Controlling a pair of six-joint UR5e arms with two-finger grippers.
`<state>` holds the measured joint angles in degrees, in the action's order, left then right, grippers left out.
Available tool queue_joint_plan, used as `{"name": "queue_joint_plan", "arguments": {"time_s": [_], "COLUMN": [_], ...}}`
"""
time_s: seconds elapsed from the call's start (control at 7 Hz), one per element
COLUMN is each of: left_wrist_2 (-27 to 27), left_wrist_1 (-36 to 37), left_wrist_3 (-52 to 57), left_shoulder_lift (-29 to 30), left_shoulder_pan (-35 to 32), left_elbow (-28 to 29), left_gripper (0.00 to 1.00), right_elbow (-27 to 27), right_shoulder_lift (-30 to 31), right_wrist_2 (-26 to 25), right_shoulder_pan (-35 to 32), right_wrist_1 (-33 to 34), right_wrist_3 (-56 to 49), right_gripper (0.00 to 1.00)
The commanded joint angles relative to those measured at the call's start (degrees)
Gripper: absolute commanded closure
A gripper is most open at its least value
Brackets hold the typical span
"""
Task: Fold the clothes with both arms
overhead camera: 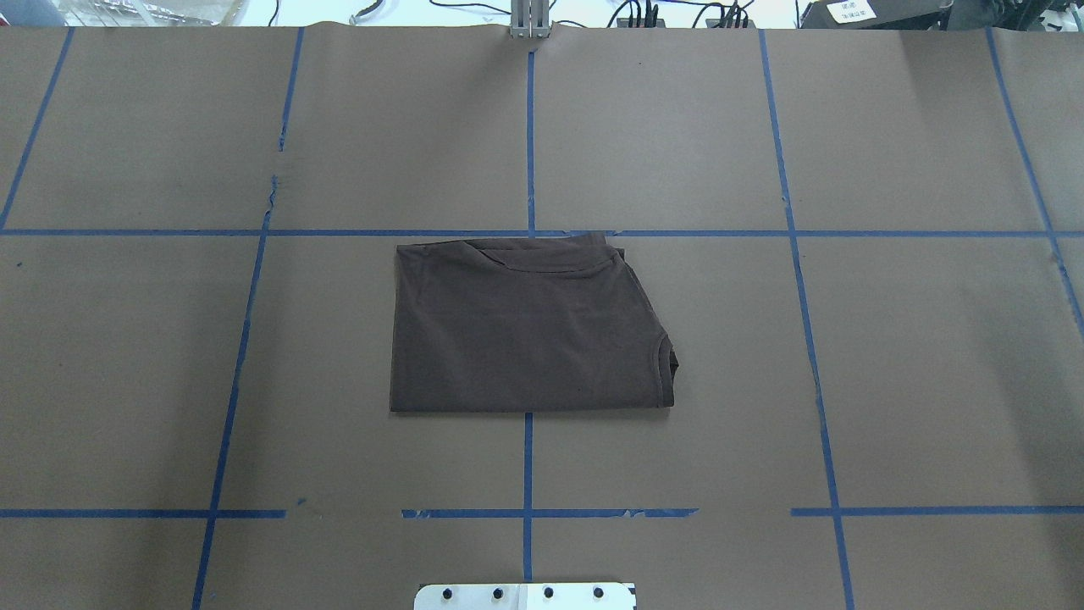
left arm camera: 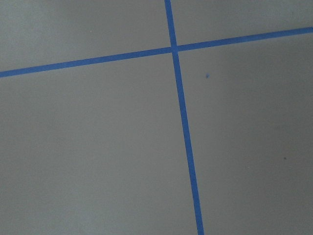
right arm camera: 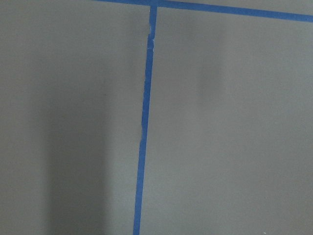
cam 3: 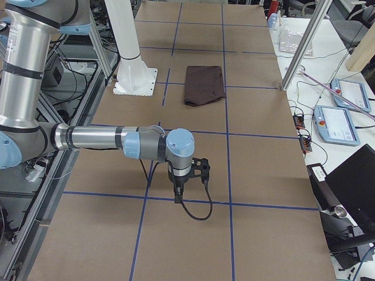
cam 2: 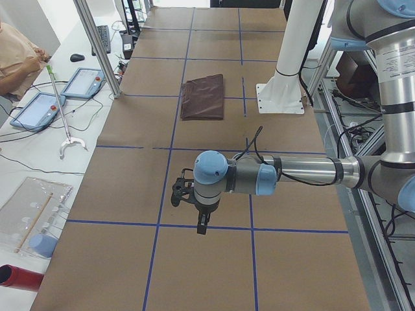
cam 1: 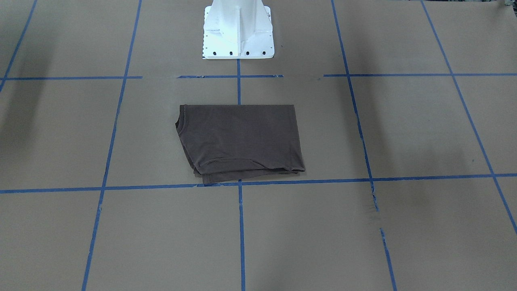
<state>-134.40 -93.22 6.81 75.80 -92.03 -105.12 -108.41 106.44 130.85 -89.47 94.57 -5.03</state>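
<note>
The dark brown T-shirt [overhead camera: 525,326] lies mid-table [overhead camera: 931,381], just ahead of the white pedestal [overhead camera: 525,596], folded into a compact, near-rectangular stack. Folding appears complete or nearly so. At most, the edge away from the robot, where layered hems sit slightly uneven, needs squaring. The fabric is a soft, matte knit with a ribbed collar. The table covering is flat brown paper gridded with blue tape [overhead camera: 528,462]. The left hand [cam 2: 201,223] and right hand [cam 3: 177,194] hang well apart from the shirt. Whether either is released or clenched cannot be told.
</note>
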Motion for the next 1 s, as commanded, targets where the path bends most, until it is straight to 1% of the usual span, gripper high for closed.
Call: {"name": "queue_joint_plan", "arguments": {"time_s": [0.0,0.86], "left_wrist_2": [-0.17,0.01], "left_wrist_1": [-0.82,-0.73], "left_wrist_3": [0.92,0.39], "left_shoulder_lift": [-0.39,-0.48], "left_shoulder_pan": [0.01,0.1], "left_elbow": [0.17,0.53], "left_gripper": [0.0,0.0], "right_elbow": [0.04,0.48], "right_shoulder_lift": [0.09,0.09], "right_wrist_2": [0.01,0.01], "right_shoulder_pan": [0.0,0.0], "right_wrist_1": [0.0,0.0], "right_wrist_3": [-0.07,-0.16], "right_gripper": [0.0,0.0]}}
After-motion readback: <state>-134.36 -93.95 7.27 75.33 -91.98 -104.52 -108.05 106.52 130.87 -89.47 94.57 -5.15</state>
